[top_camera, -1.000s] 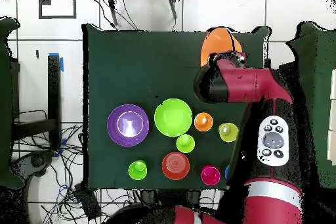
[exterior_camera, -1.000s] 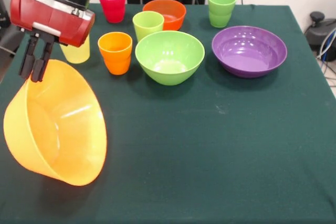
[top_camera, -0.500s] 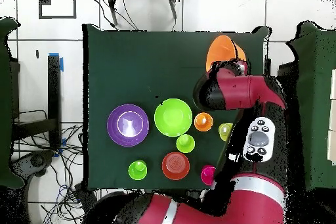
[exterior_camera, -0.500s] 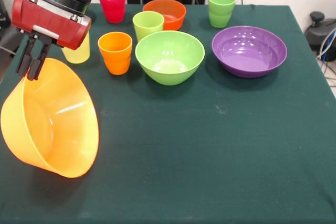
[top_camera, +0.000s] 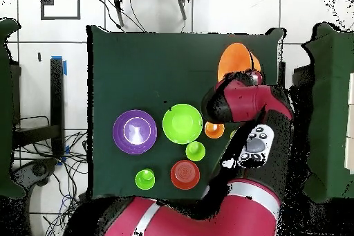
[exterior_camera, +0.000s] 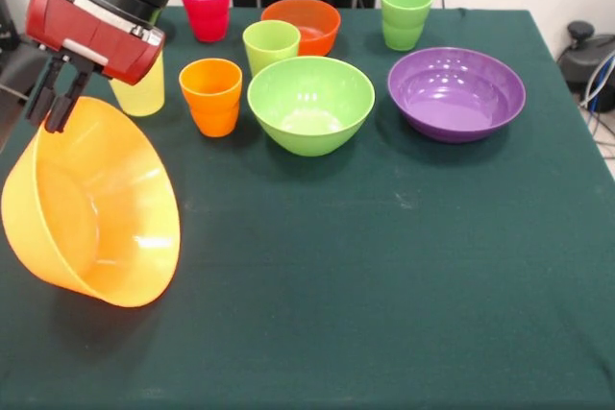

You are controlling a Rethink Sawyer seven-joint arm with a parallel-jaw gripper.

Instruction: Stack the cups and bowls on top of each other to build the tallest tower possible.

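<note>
Fingers (exterior_camera: 60, 108) of the red and black gripper (exterior_camera: 50, 103) pinch the upper rim of the very large translucent orange plastic bowl (exterior_camera: 91, 208), which hangs tilted above the green table's (exterior_camera: 384, 266) left front corner.

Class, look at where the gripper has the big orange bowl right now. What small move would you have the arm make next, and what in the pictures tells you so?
Probably lower the large orange bowl and level it onto bare cloth. The gripper pinches its upper rim, so it hangs steeply tilted near the table's corner, opening facing the front camera. It is the widest piece, so it suits as a base; no cups or bowls are stacked yet.
</note>
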